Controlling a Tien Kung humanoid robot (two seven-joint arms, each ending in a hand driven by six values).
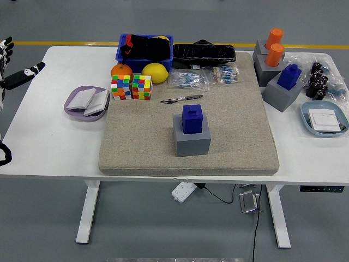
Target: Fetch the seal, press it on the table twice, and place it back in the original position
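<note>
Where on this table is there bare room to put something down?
Free: the mat right of the gray holder with the blue seal, and the white table below the purple dish. The far edge and right end are crowded.
</note>
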